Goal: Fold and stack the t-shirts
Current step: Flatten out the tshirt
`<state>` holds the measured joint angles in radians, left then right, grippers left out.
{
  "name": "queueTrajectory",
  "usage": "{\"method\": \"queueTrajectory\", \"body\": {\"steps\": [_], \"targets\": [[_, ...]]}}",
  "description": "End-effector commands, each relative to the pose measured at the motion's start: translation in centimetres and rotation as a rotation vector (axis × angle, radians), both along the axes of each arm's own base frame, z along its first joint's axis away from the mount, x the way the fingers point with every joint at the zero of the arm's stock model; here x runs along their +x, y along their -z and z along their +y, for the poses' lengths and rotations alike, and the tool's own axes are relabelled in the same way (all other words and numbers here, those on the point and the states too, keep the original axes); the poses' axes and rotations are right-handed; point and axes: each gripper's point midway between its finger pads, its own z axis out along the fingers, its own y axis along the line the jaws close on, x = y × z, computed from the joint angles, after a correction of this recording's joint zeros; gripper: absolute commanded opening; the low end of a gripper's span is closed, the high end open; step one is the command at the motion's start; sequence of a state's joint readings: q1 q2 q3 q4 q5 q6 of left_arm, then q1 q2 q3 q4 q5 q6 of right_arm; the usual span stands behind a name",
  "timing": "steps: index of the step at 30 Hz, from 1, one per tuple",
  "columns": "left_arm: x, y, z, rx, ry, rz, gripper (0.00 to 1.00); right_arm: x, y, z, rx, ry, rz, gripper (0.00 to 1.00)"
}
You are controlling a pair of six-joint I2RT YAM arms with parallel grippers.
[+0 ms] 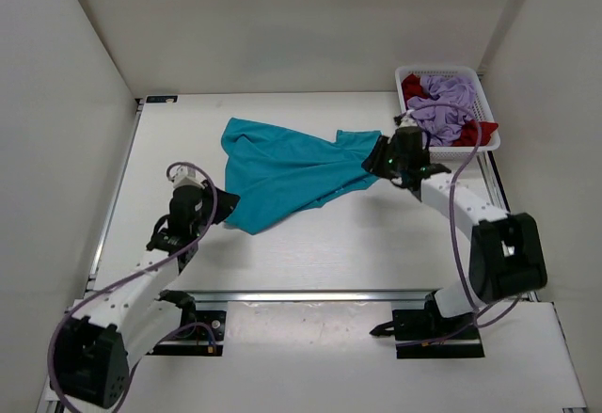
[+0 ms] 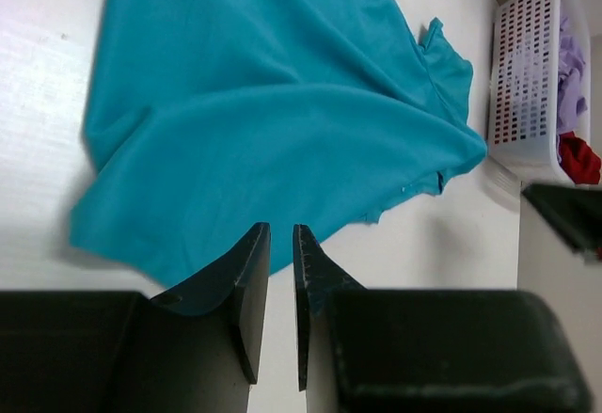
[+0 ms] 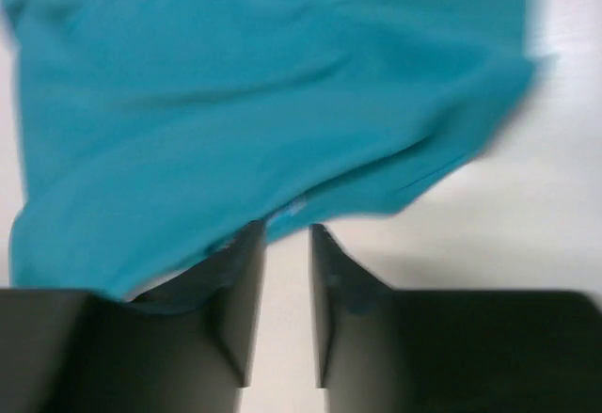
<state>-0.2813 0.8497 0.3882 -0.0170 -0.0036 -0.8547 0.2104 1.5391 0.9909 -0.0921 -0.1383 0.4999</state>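
Observation:
A teal t-shirt (image 1: 282, 173) lies spread and crumpled on the white table; it also shows in the left wrist view (image 2: 263, 103) and the right wrist view (image 3: 235, 84). My left gripper (image 1: 212, 204) sits at its lower left edge, jaws a narrow gap apart (image 2: 280, 230) with bare table between them. My right gripper (image 1: 381, 161) is at the shirt's right tip. Its jaws are slightly apart (image 3: 287, 230) with table showing between them, and the cloth edge lies beyond the fingertips. That view is blurred.
A white basket (image 1: 480, 140) stands at the back right, just behind my right gripper. It holds a purple shirt (image 1: 447, 103) and a red one (image 1: 412, 86). The basket also shows in the left wrist view (image 2: 522, 84). White walls enclose the table.

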Motion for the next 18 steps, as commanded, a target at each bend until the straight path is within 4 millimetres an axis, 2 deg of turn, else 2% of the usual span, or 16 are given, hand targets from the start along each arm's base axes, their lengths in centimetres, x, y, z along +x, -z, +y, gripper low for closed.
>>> {"method": "queueTrajectory", "body": {"steps": [1,3,5,6,8,10,11,13,14,16,17,18], "targets": [[2.9,-2.2,0.2,0.011,-0.027,-0.059,0.27,-5.3,0.6,4.3,-0.02,-0.139,-0.049,0.21],[3.7,-0.9,2.7,0.042,-0.083,-0.029,0.32,-8.3,2.5,7.8,0.004,-0.261,-0.009,0.11],[4.4,0.2,4.5,0.058,-0.123,-0.001,0.37,-9.8,4.5,9.1,-0.005,-0.327,0.031,0.08],[4.9,0.1,5.4,0.054,-0.135,0.001,0.4,-10.3,5.1,9.7,-0.005,-0.34,0.049,0.08],[6.6,0.8,5.9,0.066,-0.13,0.045,0.43,-10.6,6.1,10.1,-0.001,-0.354,0.07,0.13],[8.1,2.0,5.7,0.096,-0.105,0.091,0.46,-10.7,6.2,10.2,-0.007,-0.355,0.071,0.2],[8.4,3.8,5.5,0.106,-0.091,0.149,0.46,-10.7,6.4,9.9,-0.018,-0.345,0.068,0.24],[10.3,3.8,4.6,0.116,-0.061,0.143,0.54,-10.3,7.0,8.4,-0.043,-0.306,0.083,0.3],[11.3,4.4,4.2,0.123,-0.051,0.161,0.56,-10.0,7.2,7.8,-0.049,-0.283,0.082,0.33],[12.9,5.8,3.3,0.148,-0.023,0.184,0.63,-8.3,7.4,4.9,-0.055,-0.178,0.082,0.39],[14.2,5.0,3.5,0.153,-0.029,0.172,0.63,-8.0,7.7,4.1,-0.06,-0.157,0.088,0.4],[14.6,6.4,3.4,0.174,-0.019,0.207,0.65,-7.2,7.6,2.7,-0.058,-0.109,0.087,0.43]]}}
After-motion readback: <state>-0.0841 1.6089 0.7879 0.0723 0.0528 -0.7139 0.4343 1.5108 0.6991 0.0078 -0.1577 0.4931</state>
